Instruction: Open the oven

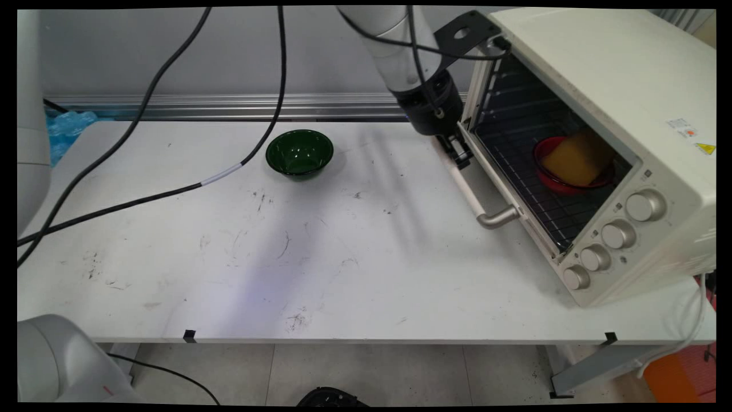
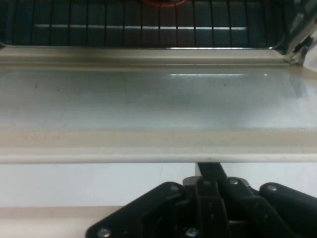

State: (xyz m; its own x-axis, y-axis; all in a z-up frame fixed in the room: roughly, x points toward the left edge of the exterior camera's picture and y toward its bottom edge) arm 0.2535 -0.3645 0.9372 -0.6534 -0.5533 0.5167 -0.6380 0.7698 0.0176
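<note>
The table (image 1: 366, 269) is carrying an oven (image 1: 600, 74) at its right end, standing with its door (image 1: 503, 183) hanging open. On the rack inside, a red bowl (image 1: 549, 174) is holding a yellow block (image 1: 577, 157). The gripper (image 1: 457, 153) is sitting at the far end of the door's handle (image 1: 472, 194), and its fingers are closed together. A green bowl (image 1: 299, 151) is lying well apart, to the left, on the table.
</note>
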